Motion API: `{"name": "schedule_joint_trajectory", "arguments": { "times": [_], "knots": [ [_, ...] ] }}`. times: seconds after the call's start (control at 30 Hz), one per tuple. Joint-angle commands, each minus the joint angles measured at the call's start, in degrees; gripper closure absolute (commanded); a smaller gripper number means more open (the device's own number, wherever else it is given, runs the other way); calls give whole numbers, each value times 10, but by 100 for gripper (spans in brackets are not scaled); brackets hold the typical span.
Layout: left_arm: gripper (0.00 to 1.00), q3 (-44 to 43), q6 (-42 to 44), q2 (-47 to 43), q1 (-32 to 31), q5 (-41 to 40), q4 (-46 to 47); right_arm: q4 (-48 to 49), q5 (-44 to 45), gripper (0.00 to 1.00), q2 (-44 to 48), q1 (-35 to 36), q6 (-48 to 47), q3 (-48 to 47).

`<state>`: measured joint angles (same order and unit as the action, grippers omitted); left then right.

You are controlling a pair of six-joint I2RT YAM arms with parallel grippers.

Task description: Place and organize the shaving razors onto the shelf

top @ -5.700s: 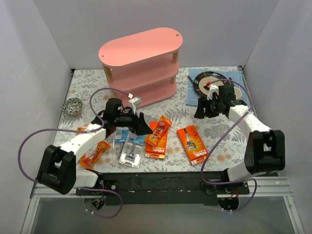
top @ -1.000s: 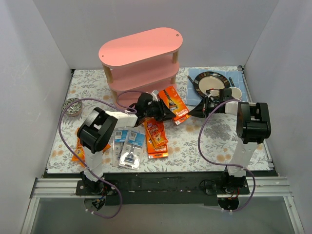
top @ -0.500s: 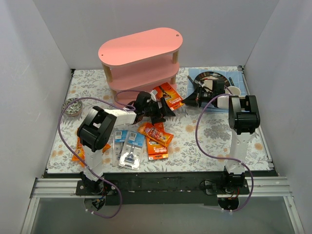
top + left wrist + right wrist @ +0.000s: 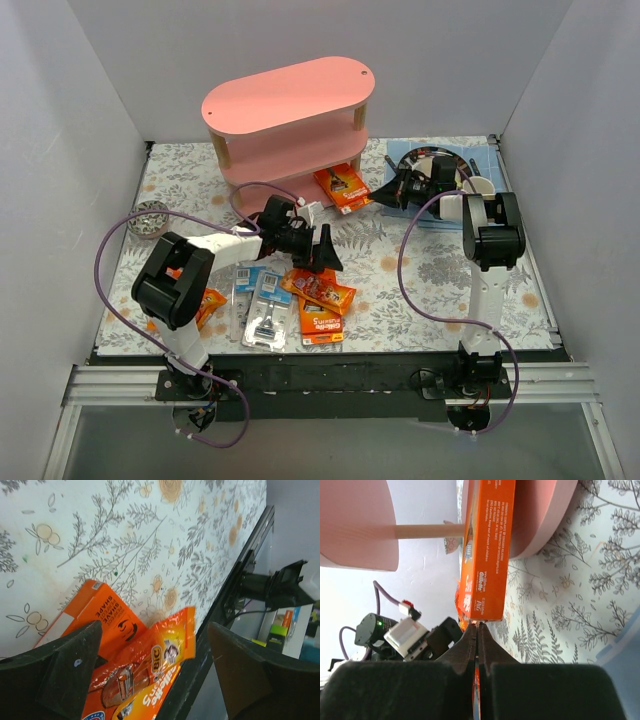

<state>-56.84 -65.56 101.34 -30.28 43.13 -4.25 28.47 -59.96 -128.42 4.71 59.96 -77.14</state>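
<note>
The pink shelf [image 4: 290, 125] stands at the back. My right gripper [image 4: 384, 190] is shut on the near end of a flat orange razor pack [image 4: 343, 188], whose far end lies on the shelf's bottom board [image 4: 540, 515]. In the right wrist view the gripper [image 4: 478, 626] pinches the pack [image 4: 487, 545]. My left gripper [image 4: 320, 250] is open and holds nothing. It hovers over an orange BIC bag [image 4: 150, 670] and an orange card [image 4: 100, 615]. More razors lie on the table: orange bags [image 4: 322, 290], an orange card [image 4: 320, 325], blister packs [image 4: 262, 305] and a bag [image 4: 205, 305] under the left arm.
A dark pan [image 4: 425, 165] and a white cup [image 4: 480, 187] sit on a blue mat [image 4: 455, 212] at the back right, right behind my right gripper. A small metal tin [image 4: 152, 220] is at the left. White walls close in both sides.
My left gripper opened wide and came down and slightly to the right. My right gripper carried the orange pack back and left, onto the bottom board. The loose orange bags shifted.
</note>
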Motion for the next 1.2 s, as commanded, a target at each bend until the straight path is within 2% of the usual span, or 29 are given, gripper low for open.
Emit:
{"name": "schedule_joint_trajectory", "arguments": {
  "times": [0.0,0.3,0.97,1.03,1.07,1.17],
  "knots": [
    [14,-8,81,-29,-1,41,-64,65,31,99,-4,15,30,-13],
    [13,-10,104,-31,-1,37,-73,102,74,99,-16,26,50,4],
    [12,-4,113,-34,-1,34,-74,62,108,99,-105,43,42,-113],
    [12,-4,114,-38,0,32,-75,55,111,91,-102,44,40,-115],
    [12,-6,116,-39,0,33,-77,55,108,79,-97,45,36,-110],
    [11,-20,139,-49,-1,30,-97,54,97,65,-61,42,8,-87]
  ]
}}
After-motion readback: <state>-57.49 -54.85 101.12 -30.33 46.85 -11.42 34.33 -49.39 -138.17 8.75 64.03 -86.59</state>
